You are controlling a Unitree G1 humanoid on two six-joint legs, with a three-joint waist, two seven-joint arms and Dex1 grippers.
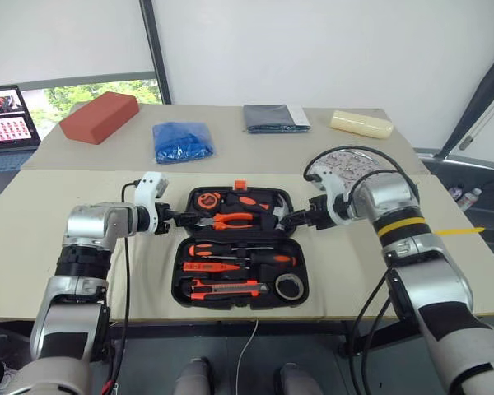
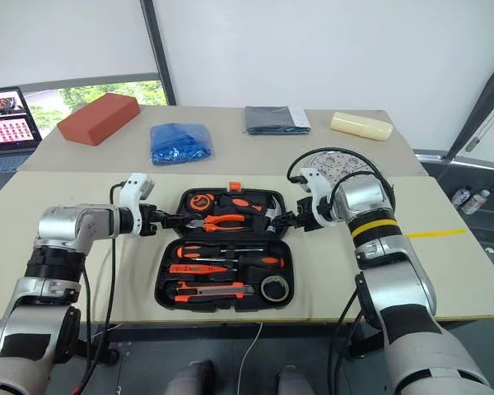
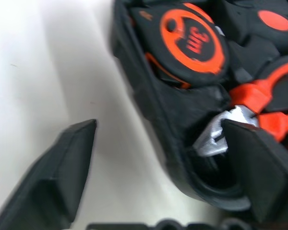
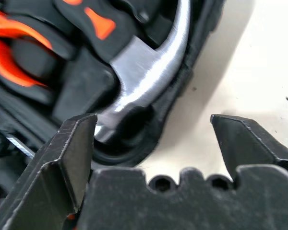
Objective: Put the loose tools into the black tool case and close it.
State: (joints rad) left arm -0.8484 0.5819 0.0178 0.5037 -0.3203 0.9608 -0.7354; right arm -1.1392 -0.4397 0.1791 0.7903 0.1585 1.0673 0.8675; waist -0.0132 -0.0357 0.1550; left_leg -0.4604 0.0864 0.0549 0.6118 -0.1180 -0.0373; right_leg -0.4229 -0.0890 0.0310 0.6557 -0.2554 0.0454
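A: Where is the black tool case (image 1: pixel 239 247) sitting right now?

B: It is lying open and flat on the near table (image 1: pixel 49 247), centred between the two arms. The near half is holding the two screwdrivers (image 1: pixel 230 248), the thin tester screwdriver (image 1: pixel 210 267), the utility knife (image 1: pixel 226 288) and the small tape roll (image 1: pixel 289 286), each looking seated in a moulded slot. The far half is carrying the tape measure (image 3: pixel 194 43), pliers (image 1: pixel 233 220) and hammer (image 4: pixel 149 72), with the orange latch (image 1: pixel 240 185) standing at its far edge.

A: So the loading is looking finished?

B: I'm judging so; nothing loose is lying on the table around the case. Closing is what's remaining.

A: And the hands?

B: The left gripper (image 1: pixel 174 217) is straddling the left end of the far half, fingers spread wide, one outside the wall and one over the inside. The right gripper (image 1: pixel 297 219) is doing the same at the right end, jaws equally wide, holding nothing.

A: Why there?

B: Probably because that half is the one to be swung over the near half, and taking both ends keeps it from twisting on the hinge.

A: Anything nearby?

B: The perforated metal plate (image 1: pixel 342 167) is lying just beyond the right wrist. Farther back, a red block (image 1: pixel 99 116), blue bag (image 1: pixel 182 141), dark folded cloth (image 1: pixel 275 117) and pale block (image 1: pixel 361 123) are sitting well clear.
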